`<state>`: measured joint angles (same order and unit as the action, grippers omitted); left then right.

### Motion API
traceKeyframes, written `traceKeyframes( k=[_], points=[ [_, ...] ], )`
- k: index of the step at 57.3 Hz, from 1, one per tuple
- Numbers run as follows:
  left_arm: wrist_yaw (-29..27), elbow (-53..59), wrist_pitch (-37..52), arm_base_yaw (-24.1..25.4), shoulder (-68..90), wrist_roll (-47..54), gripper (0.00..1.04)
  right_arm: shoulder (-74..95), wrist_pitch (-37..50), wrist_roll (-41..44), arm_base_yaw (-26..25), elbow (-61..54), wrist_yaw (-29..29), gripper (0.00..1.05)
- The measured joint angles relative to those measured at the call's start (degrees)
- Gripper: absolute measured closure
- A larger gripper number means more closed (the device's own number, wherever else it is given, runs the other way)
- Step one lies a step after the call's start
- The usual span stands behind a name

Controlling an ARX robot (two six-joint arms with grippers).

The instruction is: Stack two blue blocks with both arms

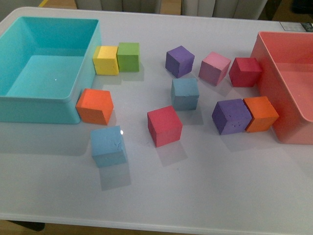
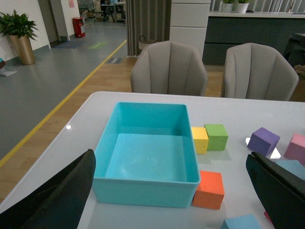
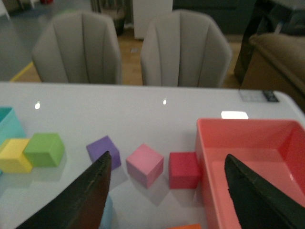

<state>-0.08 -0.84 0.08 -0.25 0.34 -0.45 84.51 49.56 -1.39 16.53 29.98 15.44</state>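
**Both grippers open and empty; the two blue blocks lie apart on the table**

The left gripper has its jaws spread far apart. Nothing is between them and they touch nothing. The right gripper is spread less wide and is also empty and clear of everything.

In the front view, both blue blocks sit flat on the white table, well apart and unstacked. The near blue block is at about 8 o'clock from the central red cube. It is pale sky blue, with a pitted top face and a small bright glint at one top corner. An orange cube lies at its 11 o'clock, beside the turquoise bin, and does not touch the block. The far blue block is at 1 o'clock from the red cube and looks duller and greyer. A purple cube lies at its 12 o'clock, also clear of it.

The front view shows every cube and both bins but neither arm. The wrist views alone show the fingers and the grey chairs beyond the table. The left wrist view catches only a corner of the near blue block. The right wrist view shows just a blurred sliver of blue beside one finger.
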Motion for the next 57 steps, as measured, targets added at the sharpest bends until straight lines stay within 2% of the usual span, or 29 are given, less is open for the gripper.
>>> traceKeyframes(
  k=[7,16,21,39,41,46,57],
  points=[
    [0.0,0.0,0.0,0.0,0.0,0.0,0.09,-6.3,5.5,0.7,-2.6,-6.6,-2.1,0.59],
    [0.1,0.0,0.0,0.0,0.0,0.0,0.09,-12.9,5.4,1.0,-6.1,-14.2,-5.2,0.9],
    [0.0,0.0,0.0,0.0,0.0,0.0,0.09,-16.0,4.8,1.2,-7.2,-16.7,-6.6,1.03],
    [0.1,0.0,0.0,0.0,0.0,0.0,0.09,-28.9,-0.9,1.2,-11.1,-23.8,-10.3,1.03],
    [0.1,0.0,0.0,0.0,0.0,0.0,0.09,-29.4,0.8,1.2,-11.5,-25.2,-10.7,1.03],
    [0.0,0.0,0.0,0.0,0.0,0.0,0.09,-31.2,0.2,1.2,-14.8,-27.3,-15.1,1.03],
    [0.1,0.0,0.0,0.0,0.0,0.0,0.09,-39.6,-6.6,1.2,-16.3,-28.9,-15.3,1.03]
  ],
)
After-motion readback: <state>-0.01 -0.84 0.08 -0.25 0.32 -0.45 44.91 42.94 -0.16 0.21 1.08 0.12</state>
